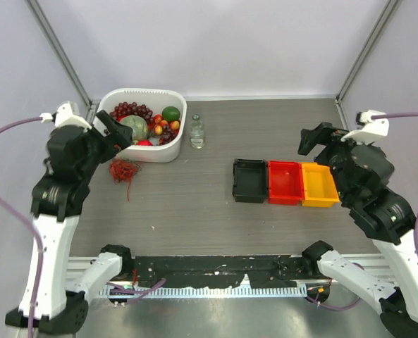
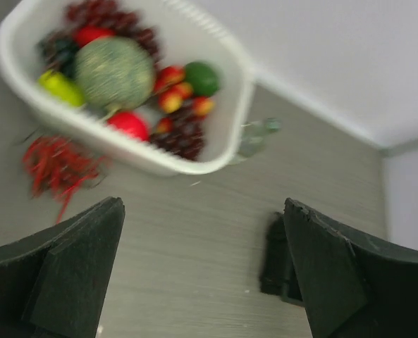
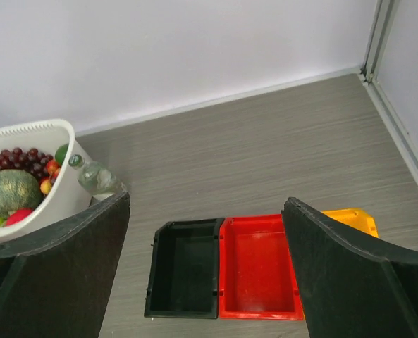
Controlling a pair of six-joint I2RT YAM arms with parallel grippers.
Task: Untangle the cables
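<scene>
The cables (image 1: 124, 171) are a small clump of thin red wires with some dark strands, lying on the table just in front of the white basket. In the left wrist view they show blurred at the left (image 2: 59, 166). My left gripper (image 1: 117, 131) is open and empty, raised above and just behind the clump, by the basket's left end. My right gripper (image 1: 309, 141) is open and empty, raised at the far right, above the coloured bins and far from the cables.
A white basket (image 1: 176, 144) of artificial fruit stands at the back left. A small clear bottle (image 1: 197, 132) stands beside it. Black (image 1: 249, 181), red (image 1: 285, 182) and yellow (image 1: 318, 184) bins sit in a row at right centre. Frame posts rise at both back corners.
</scene>
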